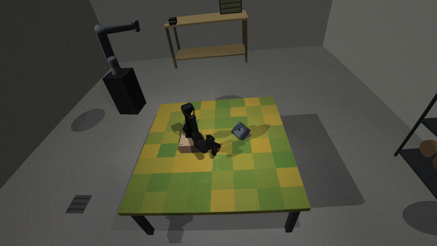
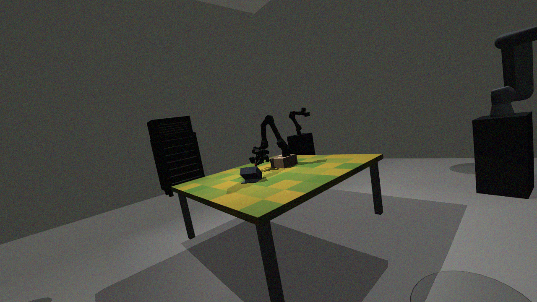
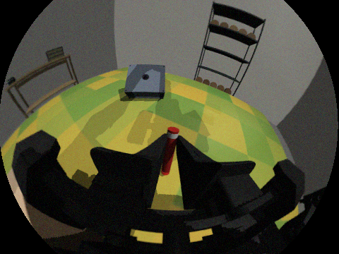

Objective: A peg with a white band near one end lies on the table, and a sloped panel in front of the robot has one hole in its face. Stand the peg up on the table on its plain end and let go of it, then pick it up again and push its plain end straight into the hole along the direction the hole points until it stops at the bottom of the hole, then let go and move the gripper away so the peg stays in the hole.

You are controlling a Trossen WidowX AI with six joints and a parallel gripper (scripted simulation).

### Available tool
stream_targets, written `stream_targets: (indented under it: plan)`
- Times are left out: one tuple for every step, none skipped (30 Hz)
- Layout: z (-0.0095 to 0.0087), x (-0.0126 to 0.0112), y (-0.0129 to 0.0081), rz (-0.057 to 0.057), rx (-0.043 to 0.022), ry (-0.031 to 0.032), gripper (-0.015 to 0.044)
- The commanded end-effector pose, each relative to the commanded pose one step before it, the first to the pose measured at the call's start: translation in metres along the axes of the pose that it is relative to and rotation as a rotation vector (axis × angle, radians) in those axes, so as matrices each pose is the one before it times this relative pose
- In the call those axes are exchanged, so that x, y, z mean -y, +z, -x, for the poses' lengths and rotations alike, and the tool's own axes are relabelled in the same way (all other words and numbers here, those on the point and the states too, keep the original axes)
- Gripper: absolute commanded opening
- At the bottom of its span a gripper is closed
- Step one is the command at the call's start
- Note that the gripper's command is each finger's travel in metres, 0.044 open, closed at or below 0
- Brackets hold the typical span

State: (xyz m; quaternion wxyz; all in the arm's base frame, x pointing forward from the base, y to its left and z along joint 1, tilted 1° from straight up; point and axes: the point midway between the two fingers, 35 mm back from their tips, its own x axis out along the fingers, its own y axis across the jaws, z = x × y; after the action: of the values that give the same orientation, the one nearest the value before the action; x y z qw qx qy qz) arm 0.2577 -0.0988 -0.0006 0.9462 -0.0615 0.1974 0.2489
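Gripping red peg, pincer aims plain end down toward table.

Red peg in tool, grey panel ahead

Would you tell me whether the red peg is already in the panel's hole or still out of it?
Out. The wrist view shows the red peg clamped in the pincer, while the panel's hole sits dark and unfilled farther ahead.

Open table lies between the jaws and the sloped panel, unobstructed.
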Motion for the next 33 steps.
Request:
stream_targets:
  plan:
    - [0.00278,-0.00063,-0.00156,0.0008,0.03387,-0.00112,0.0051]
    - [0.0006,-0.00002,-0.00034,0.0,0.00862,0.00002,0.0051]
    - [0.0006,-0.00002,-0.00034,0.0,0.00862,0.00001,0.0051]
    - [0.0006,-0.00002,-0.00034,0.0,0.00862,0.00001,0.0051]
    - [0.0006,-0.00003,-0.00033,0.0,0.00862,0.00001,0.0051]
    - [0.0006,-0.00003,-0.00033,0.0,0.00862,0.00001,0.0051]
    - [0.0006,-0.00003,-0.00033,0.0,0.00862,0.00001,0.0051]
    - [0.0006,-0.00003,-0.00033,0.0,0.00862,0.00001,0.0051]
    - [0.0006,-0.00003,-0.00033,0.0,0.00862,0.00001,0.0051]
    - [0.0006,-0.00003,-0.00033,0.0,0.00863,0.00001,0.0051]
    - [0.0006,-0.00003,-0.00033,0.0,0.00863,0.00001,0.0051]
    - [0.0006,-0.00003,-0.00033,0.0,0.00863,0.00001,0.0051]
    - [0.0006,-0.00003,-0.00033,0.0,0.00863,0.00001,0.0051]
    - [0.0006,-0.00003,-0.00033,0.0,0.00863,0.00001,0.0051]
    - [0.0006,-0.00003,-0.00033,0.0,0.00863,0.00001,0.0051]
    - [0.0006,-0.00003,-0.00033,0.0,0.00863,0.00001,0.0051]
    - [0.0006,-0.00002,-0.00032,0.0,0.00863,0.00001,0.0051]
    - [0.0006,-0.00002,-0.00032,0.0,0.00862,0.00001,0.0051]
    - [0.0006,-0.00002,-0.00032,0.0,0.00862,0.00001,0.0051]
    - [0.0006,-0.00002,-0.00032,0.0,0.00862,0.00001,0.0051]
    - [0.0006,-0.00002,-0.00032,0.0,0.00862,0.00001,0.0051]
    - [0.00059,-0.00002,-0.00032,0.0,0.00861,0.00001,0.0051]
    - [0.00059,-0.00002,-0.00032,0.0,0.00861,0.00001,0.0051]
    - [0.00059,-0.00002,-0.00032,0.0,0.00861,0.00001,0.0051]
    - [0.00059,-0.00002,-0.00032,0.0,0.0086,0.00001,0.0051]
    - [0.00059,-0.00002,-0.00032,0.0,0.0086,0.00001,0.0051]
    - [0.00058,-0.00002,-0.00031,0.0,0.00859,0.00001,0.0051]
    - [0.0006,-0.00003,-0.00032,0.0,0.00831,0.00011,0.0051]
    - [0.00062,-0.00003,-0.00033,0.0,0.00879,0.00008,0.0051]
    - [0.00061,-0.00002,-0.00032,0.0,0.00873,0.00006,0.0051]
    - [-0.00023,0.0,0.00015,0.0,-0.00441,0.00015,0.0051]
    - [-0.00037,0.00003,0.00038,0.0,-0.01026,0.00003,0.0051]
    - [-0.00001,0.00005,0.00031,0.0,-0.0084,-0.00023,0.0051]
